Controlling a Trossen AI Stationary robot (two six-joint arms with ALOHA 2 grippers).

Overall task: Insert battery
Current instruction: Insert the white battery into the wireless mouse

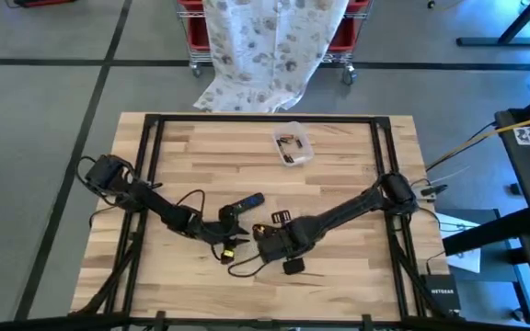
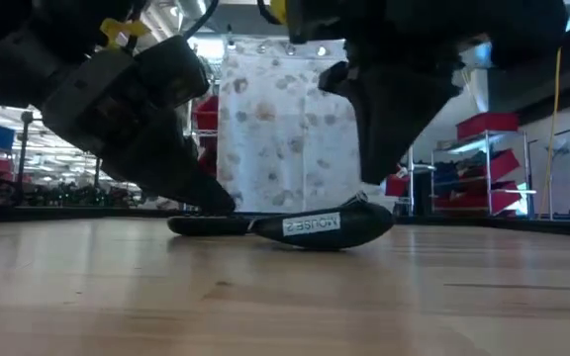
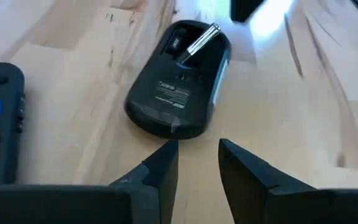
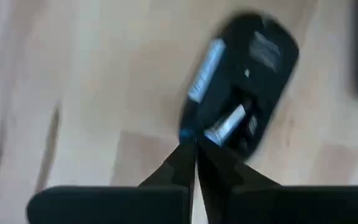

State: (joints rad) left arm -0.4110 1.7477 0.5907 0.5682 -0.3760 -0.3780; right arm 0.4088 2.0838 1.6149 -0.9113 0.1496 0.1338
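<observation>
We take the mouse [image 3: 178, 78] as our landmark; it lies belly-up so its bay faces us. Nearest, our left gripper [image 3: 197, 163] waits just short of it, fingers parted, empty. The battery [image 3: 202, 40] rests tilted in the bay, not seated. Beyond, our right gripper [image 4: 194, 163] hovers, fingers closed, likely to press.

Both arms reach inward from the table's 2 sides, grippers low and near each other at its middle. Left gripper [image 3: 197, 165]: fingers slightly parted, holding nothing. Right gripper [image 4: 194, 163]: fingers pressed together, tips touching.
</observation>
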